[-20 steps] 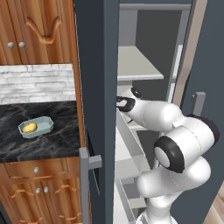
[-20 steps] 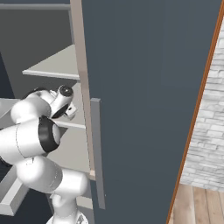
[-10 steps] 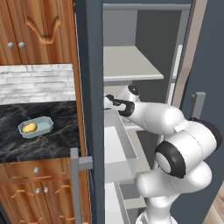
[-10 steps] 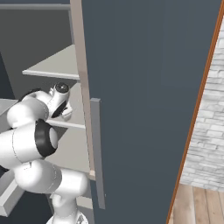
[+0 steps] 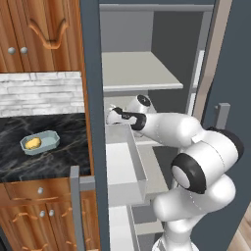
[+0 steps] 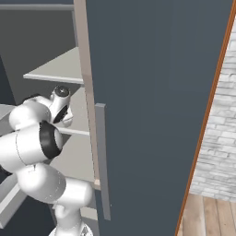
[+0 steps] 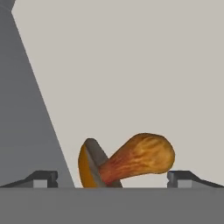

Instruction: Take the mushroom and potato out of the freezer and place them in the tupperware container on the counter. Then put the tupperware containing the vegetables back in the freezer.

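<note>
Pale grey shelves fill the open freezer (image 5: 147, 73), where the arm reaches in over a pulled-out drawer (image 5: 125, 166). Its claw (image 7: 111, 177) stands wide open, empty, with the mushroom (image 7: 131, 162) lying between its tips. Far left, the yellow potato (image 5: 33, 143) sits in the container (image 5: 40, 142) on the black counter (image 5: 44, 162).

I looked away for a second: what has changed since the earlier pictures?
The left base view has not shifted, so the base has not moved. The arm has reached further into the freezer; the open claw now straddles the mushroom without holding it. The potato stays in the container on the counter.
</note>
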### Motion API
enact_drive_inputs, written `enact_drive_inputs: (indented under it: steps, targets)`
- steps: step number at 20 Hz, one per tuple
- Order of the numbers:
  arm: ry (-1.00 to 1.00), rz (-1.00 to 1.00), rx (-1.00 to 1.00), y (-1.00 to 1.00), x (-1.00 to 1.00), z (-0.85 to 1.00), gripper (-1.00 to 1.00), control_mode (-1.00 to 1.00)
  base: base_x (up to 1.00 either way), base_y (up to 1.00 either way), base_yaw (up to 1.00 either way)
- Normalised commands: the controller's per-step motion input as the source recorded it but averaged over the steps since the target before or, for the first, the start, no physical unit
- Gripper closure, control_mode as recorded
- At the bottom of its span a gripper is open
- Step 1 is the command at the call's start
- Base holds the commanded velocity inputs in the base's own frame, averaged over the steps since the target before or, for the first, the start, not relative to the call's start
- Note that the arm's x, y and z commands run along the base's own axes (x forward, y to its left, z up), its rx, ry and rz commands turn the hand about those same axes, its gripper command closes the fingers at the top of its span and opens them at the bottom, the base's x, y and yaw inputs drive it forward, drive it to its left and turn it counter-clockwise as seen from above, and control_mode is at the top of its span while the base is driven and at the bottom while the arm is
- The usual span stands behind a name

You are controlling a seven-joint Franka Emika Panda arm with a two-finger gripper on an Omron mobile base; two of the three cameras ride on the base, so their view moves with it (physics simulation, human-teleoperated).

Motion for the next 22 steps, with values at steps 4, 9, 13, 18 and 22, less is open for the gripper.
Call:
enact_drive_inputs:
  steps: [4, 9, 13, 18, 22]
  targets:
    - [0.0, -0.05, 0.0, 0.13, 0.08, -0.27, -1.0, -1.0, 0.0, 0.0, 0.0]
    - [0.0, -0.03, 0.0, 0.12, 0.2, -0.21, -1.0, -1.0, 0.0, 0.0, 0.0]
    - [0.02, -0.03, 0.0, 0.1, 0.22, -0.22, -1.0, -1.0, 0.0, 0.0, 0.0]
    - [0.11, -0.03, 0.0, 0.09, 0.03, -0.4, 1.0, -1.0, 0.0, 0.0, 0.0]
    - [0.09, -0.04, 0.0, 0.0, 0.0, -0.27, 1.0, -1.0, 0.0, 0.0, 0.0]
